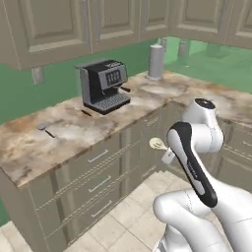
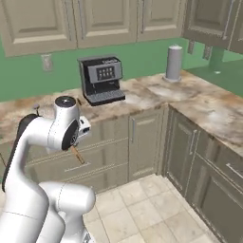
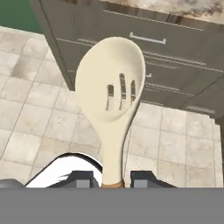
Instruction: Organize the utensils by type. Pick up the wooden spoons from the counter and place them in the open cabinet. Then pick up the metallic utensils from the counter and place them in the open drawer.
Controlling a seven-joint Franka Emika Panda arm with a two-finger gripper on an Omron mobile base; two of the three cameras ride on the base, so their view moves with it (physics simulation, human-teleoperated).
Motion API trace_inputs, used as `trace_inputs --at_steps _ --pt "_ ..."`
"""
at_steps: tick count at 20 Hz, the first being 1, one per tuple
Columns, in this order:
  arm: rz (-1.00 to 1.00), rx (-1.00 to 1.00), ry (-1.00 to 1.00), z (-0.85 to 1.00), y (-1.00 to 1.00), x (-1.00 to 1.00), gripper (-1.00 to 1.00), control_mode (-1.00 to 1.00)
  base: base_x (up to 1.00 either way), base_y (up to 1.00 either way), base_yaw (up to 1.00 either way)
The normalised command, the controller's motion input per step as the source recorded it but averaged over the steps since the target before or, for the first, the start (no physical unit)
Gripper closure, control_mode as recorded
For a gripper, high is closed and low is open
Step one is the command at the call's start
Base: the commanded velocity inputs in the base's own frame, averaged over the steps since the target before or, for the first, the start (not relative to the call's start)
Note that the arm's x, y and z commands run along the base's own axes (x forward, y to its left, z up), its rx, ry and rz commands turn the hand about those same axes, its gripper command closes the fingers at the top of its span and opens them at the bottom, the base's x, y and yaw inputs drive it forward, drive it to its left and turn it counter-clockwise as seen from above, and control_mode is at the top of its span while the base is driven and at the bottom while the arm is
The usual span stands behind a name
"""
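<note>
Gripper: the gripper (image 3: 112,180), at the bottom centre of the hand view, pinches the handle of a slotted wooden spoon (image 3: 111,92).
Spoon: pale bowl with three slots, standing up the middle of the frame over the tiled floor (image 3: 39,109) and drawer fronts (image 3: 148,39).
Left base view: the spoon's bowl (image 1: 157,143) pokes out beside the arm (image 1: 194,167), right of centre.
Counter: the marbled counter (image 1: 69,133) carries a small dark-handled utensil (image 1: 46,130) at left and a coffee machine (image 1: 104,86) near the upper centre.

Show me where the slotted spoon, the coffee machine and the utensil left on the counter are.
slotted spoon (image 3: 113,83): hand view, on its pale bowl beside the slots.
coffee machine (image 1: 104,84): left base view, on its front panel.
dark-handled utensil (image 1: 47,131): left base view, on its thin handle, lying on the counter (image 1: 74,130).
</note>
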Motion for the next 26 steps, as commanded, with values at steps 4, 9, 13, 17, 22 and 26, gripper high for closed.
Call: trace_inputs --at_steps 4,9,13,17,22,26 --pt "0.00 0.00 0.00 0.00 0.00 0.00 1.00 1.00 -0.11 -0.04 -0.99" --pt "0.00 0.00 0.00 0.00 0.00 0.00 1.00 1.00 -0.09 -0.02 -1.00" --pt "0.00 0.00 0.00 0.00 0.00 0.00 1.00 1.00 -0.10 -0.04 -1.00" --pt "0.00 0.00 0.00 0.00 0.00 0.00 1.00 1.00 -0.07 -0.10 -0.99" --pt "0.00 0.00 0.00 0.00 0.00 0.00 1.00 1.00 -0.02 -0.17 -0.98" --pt "0.00 0.00 0.00 0.00 0.00 0.00 1.00 1.00 0.00 -0.27 -0.99"
